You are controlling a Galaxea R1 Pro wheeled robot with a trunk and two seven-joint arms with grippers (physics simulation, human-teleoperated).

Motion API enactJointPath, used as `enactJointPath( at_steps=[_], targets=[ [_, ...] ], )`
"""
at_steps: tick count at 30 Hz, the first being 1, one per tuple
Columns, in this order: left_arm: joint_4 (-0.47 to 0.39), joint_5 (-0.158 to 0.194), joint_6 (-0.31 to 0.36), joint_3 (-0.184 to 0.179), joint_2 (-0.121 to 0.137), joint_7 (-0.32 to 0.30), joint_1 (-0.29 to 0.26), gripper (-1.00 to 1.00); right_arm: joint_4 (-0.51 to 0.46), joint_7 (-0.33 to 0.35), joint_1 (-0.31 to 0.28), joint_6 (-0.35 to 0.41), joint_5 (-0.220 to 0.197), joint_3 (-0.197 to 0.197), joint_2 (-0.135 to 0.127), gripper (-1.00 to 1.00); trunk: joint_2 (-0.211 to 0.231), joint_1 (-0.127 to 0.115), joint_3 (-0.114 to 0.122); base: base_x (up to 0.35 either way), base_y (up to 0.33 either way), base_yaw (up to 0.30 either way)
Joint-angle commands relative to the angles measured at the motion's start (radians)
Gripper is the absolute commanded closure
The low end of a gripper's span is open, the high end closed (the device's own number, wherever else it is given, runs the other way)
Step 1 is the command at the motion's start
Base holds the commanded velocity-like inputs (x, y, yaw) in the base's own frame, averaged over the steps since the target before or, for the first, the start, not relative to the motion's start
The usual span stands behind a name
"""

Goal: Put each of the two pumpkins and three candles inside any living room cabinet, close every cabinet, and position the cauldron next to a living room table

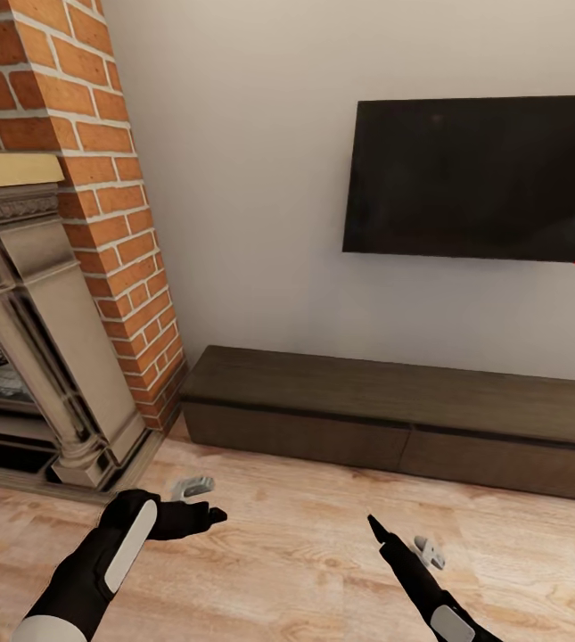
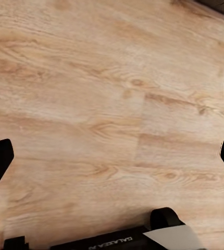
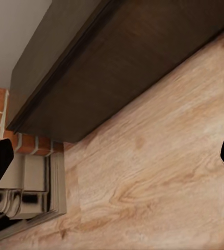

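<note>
We see a light wood plank floor [image 1: 305, 553]; on it stand the long dark cabinet [image 1: 385, 419] and, seemingly, the stone fireplace surround [image 1: 46, 357].

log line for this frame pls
scene: cabinet drawers shut, under TV | left tool open, empty | right tool open, empty | phase: approach

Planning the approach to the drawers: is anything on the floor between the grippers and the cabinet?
Nothing visible: bare plank floor lies between the left gripper, the right gripper and the closed cabinet.
</note>
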Motion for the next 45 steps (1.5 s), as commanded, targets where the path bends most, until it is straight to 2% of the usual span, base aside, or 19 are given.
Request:
enactJointPath(
  at_steps=[1, 13, 23, 31, 33, 37, 39, 43, 45],
  targets=[
    [0.005, -0.009, -0.003, -0.007, -0.005, -0.009, -0.001, -1.00, 0.007, 0.003, -0.001, -0.010, -0.005, 0.004, 0.000, -1.00, 0.000, 0.000, -0.001, 0.000, -0.004, 0.000],
    [0.072, -0.003, -0.070, -0.018, -0.070, -0.023, 0.000, -1.00, 0.025, 0.009, -0.001, -0.077, -0.001, 0.004, -0.001, -1.00, 0.000, 0.000, -0.001, 0.120, -0.001, 0.000],
    [0.089, -0.001, -0.139, -0.021, -0.068, -0.024, 0.000, -1.00, 0.025, 0.015, -0.001, -0.088, -0.007, 0.004, -0.002, -1.00, 0.000, 0.000, -0.001, 0.139, 0.000, 0.000],
    [0.087, 0.000, -0.133, -0.020, -0.067, -0.026, 0.000, -1.00, 0.025, 0.013, -0.001, -0.083, -0.015, 0.003, -0.003, -1.00, 0.000, 0.000, -0.001, 0.113, 0.024, 0.000],
    [0.086, 0.000, -0.132, -0.020, -0.067, -0.027, 0.000, -1.00, 0.025, 0.015, -0.001, -0.070, -0.017, 0.002, -0.004, -1.00, 0.000, 0.000, -0.001, 0.021, 0.005, 0.000],
    [0.086, 0.000, -0.131, -0.020, -0.067, -0.028, 0.000, -1.00, 0.025, 0.038, -0.001, 0.046, -0.020, -0.001, -0.005, -1.00, 0.000, 0.000, -0.001, 0.007, 0.002, 0.000],
    [0.086, 0.000, -0.130, -0.020, -0.067, -0.028, 0.000, -1.00, 0.025, 0.042, -0.001, 0.080, -0.021, -0.002, -0.009, -1.00, 0.000, 0.000, -0.001, 0.002, 0.000, 0.000],
    [0.086, 0.000, -0.131, -0.021, -0.068, -0.028, 0.000, -1.00, 0.025, 0.043, -0.001, 0.101, -0.024, -0.003, -0.015, -1.00, 0.000, 0.000, -0.001, 0.000, 0.000, 0.000],
    [0.086, 0.000, -0.130, -0.021, -0.068, -0.028, 0.000, -1.00, 0.024, 0.040, -0.001, 0.106, -0.043, -0.003, -0.017, -1.00, 0.000, 0.000, -0.001, 0.000, 0.000, 0.000]
  ],
)
